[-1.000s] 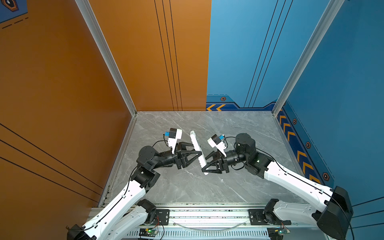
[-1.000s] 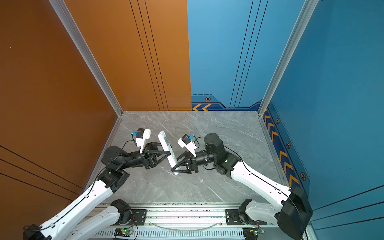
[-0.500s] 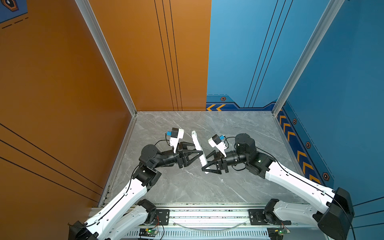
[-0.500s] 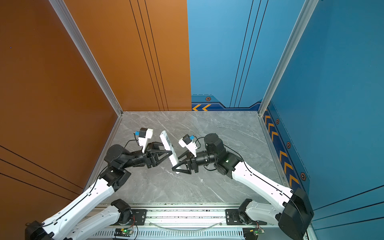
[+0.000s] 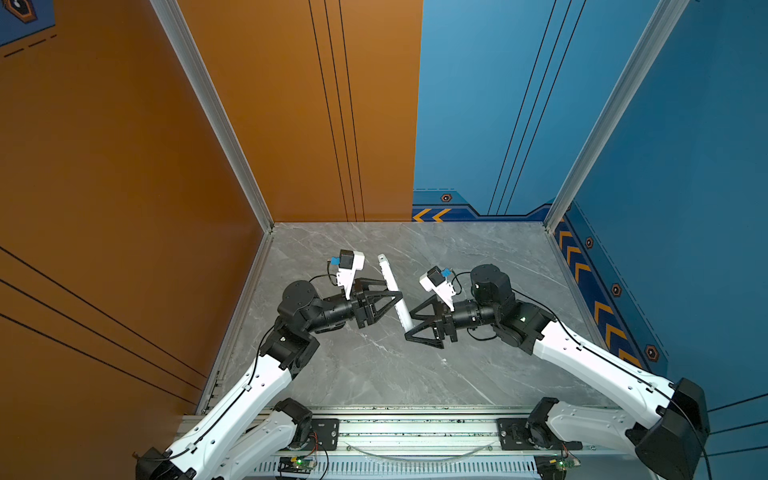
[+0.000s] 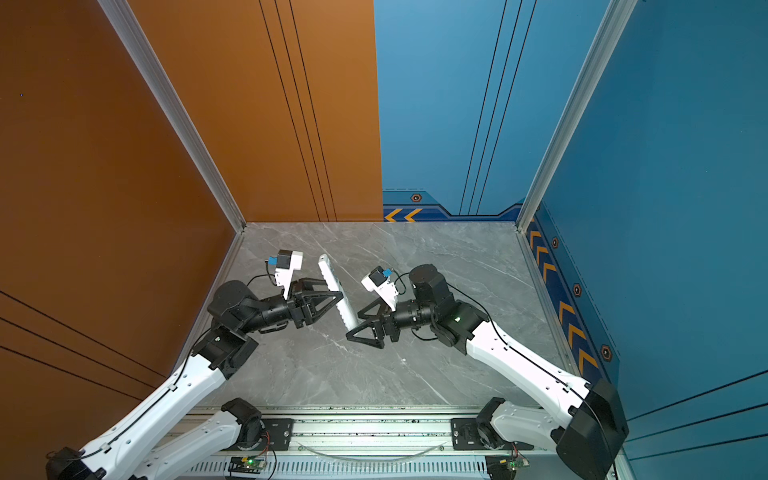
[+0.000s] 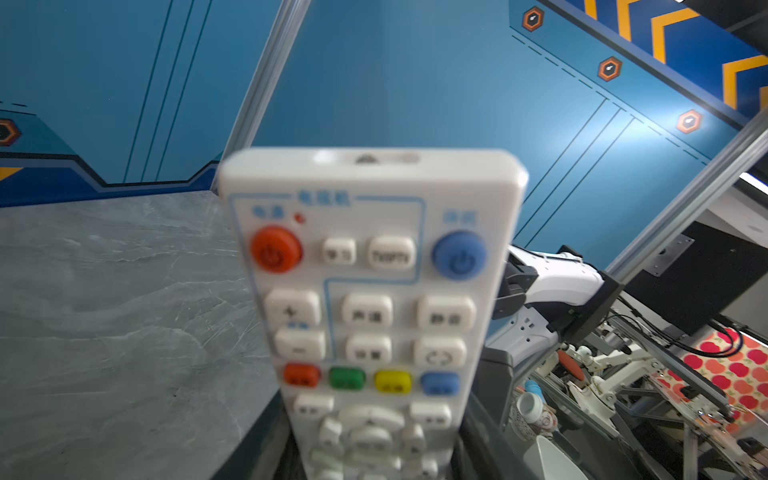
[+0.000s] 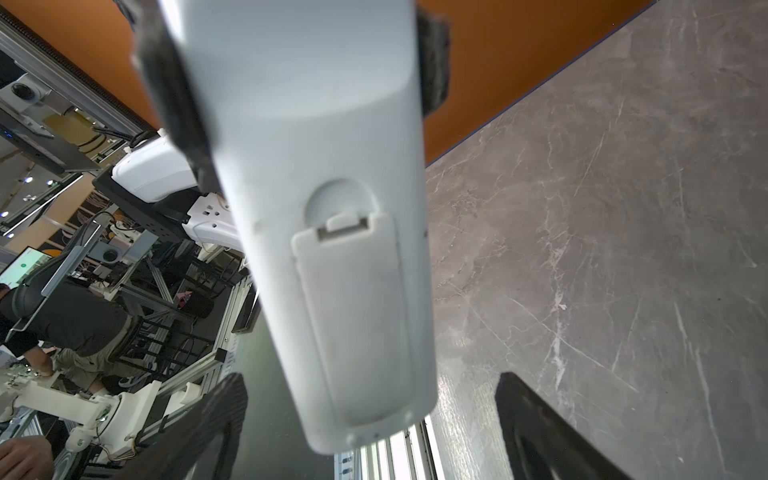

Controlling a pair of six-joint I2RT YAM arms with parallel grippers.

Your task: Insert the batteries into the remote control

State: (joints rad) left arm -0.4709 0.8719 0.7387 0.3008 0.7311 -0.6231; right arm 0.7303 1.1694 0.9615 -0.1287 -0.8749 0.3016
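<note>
The remote control (image 5: pixel 386 270) (image 6: pixel 331 277) is slim and white and hangs tilted above the table in both top views. My left gripper (image 5: pixel 394 291) (image 6: pixel 337 296) is shut on its middle. Its button face (image 7: pixel 370 291) fills the left wrist view, coloured buttons at the far end. My right gripper (image 5: pixel 409 326) (image 6: pixel 352 326) stands open around the remote's near end without touching it. In the right wrist view the remote's plain back (image 8: pixel 316 137) carries a closed battery cover (image 8: pixel 353 316), between the open fingers (image 8: pixel 208 419). The batteries are out of view.
The grey marble table (image 5: pixel 374 374) is bounded by an orange wall (image 5: pixel 124 208) on the left and a blue wall on the right, and the back wall is half orange, half blue. A metal rail (image 5: pixel 395 428) runs along the front edge.
My right gripper has opened and let go of the remote's near end. The left gripper keeps hold of the remote, which has barely moved.
</note>
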